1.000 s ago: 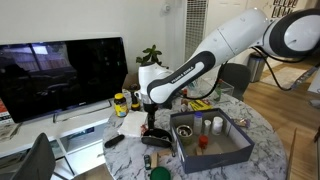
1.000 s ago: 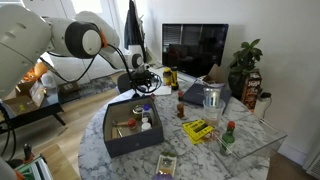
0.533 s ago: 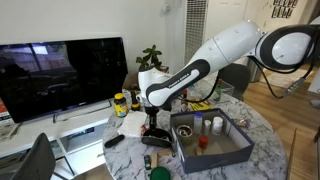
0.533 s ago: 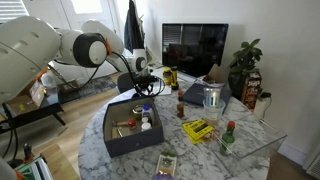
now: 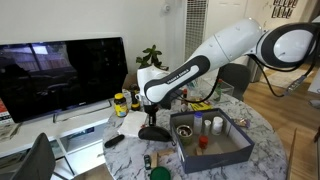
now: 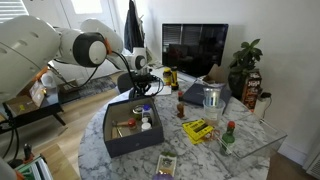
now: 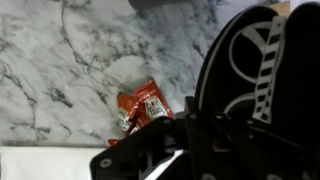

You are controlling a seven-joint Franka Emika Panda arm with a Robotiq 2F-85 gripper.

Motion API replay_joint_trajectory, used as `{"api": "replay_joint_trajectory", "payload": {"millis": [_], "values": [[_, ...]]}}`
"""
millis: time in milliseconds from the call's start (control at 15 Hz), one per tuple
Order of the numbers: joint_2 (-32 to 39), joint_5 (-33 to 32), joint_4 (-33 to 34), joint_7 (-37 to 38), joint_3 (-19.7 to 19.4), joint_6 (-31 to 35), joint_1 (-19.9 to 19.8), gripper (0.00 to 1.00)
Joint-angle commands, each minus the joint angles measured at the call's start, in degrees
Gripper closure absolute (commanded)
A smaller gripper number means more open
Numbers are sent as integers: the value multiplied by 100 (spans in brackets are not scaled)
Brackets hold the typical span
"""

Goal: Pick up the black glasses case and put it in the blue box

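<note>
Case (image 5: pixel 152 134) gripped between the jaws

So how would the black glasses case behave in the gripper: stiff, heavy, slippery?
The black glasses case is probably stiff: held by the gripper, it keeps its oblong shape without sagging. It looks much smaller than the blue box, so it is likely light. Its rounded ends might let it pivot or slip.

White seven-joint arm (image 5: pixel 228 45) arched forward, wrist angled downward, black two-finger gripper (image 5: pixel 150 126) pointing down, clamped on matte black oblong glasses case (image 5: pixel 151 134).
</note>
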Motion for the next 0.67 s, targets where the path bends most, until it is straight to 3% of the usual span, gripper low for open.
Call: {"api": "replay_joint_trajectory", "payload": {"millis": [0,200,400,600], "values": [[-450,302,-321,-107,280,58,-223,99],[-1014,560,-658,16,472,491,-375,99],[-1934,145,-1436,17,239,914,-328,99],[-2609,-23,-2027,-250,111,877,-410,99]]}}
